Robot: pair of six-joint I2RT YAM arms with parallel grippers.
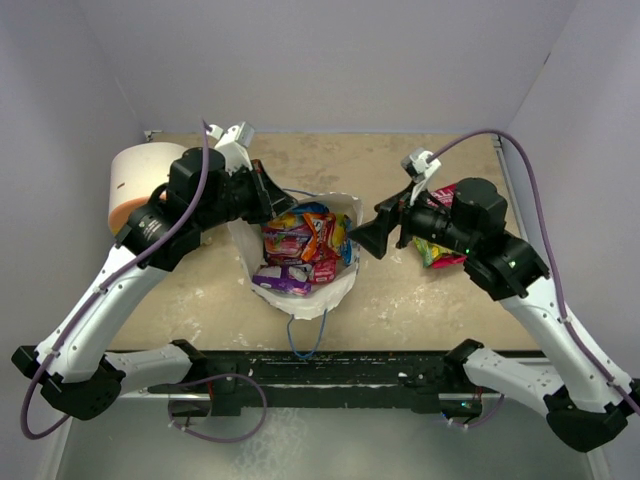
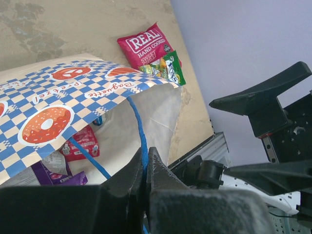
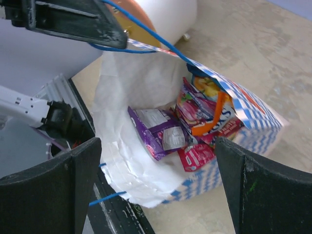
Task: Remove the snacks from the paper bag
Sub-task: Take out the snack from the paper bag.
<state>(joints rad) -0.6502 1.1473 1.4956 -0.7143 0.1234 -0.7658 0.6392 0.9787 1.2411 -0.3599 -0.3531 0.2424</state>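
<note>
Mostly, the snacks (image 1: 300, 248) are found heaped inside the paper bag (image 1: 342, 288), which lies mid-desk with its mouth gaping upward and to the right. A purple packet (image 3: 158, 131) is laid nearest the near rim, its long axis running roughly left to right; pink-red ones are piled beyond it. The bag's blue cord handle (image 2: 140, 124) is pinched by the closed left fingers (image 2: 129, 178) at the far-left rim, so the mouth is held lifted. The right fingers (image 3: 265, 190) are spread wide with nothing between them, just right of the mouth and aimed at the pile; that arm is judged the nearer. Two loose packets (image 2: 153, 53) are already out on the desk (image 1: 420, 305), right of the bag, with open room beside them. A white-and-orange cylinder (image 1: 130, 180) stands far left, well apart.
</note>
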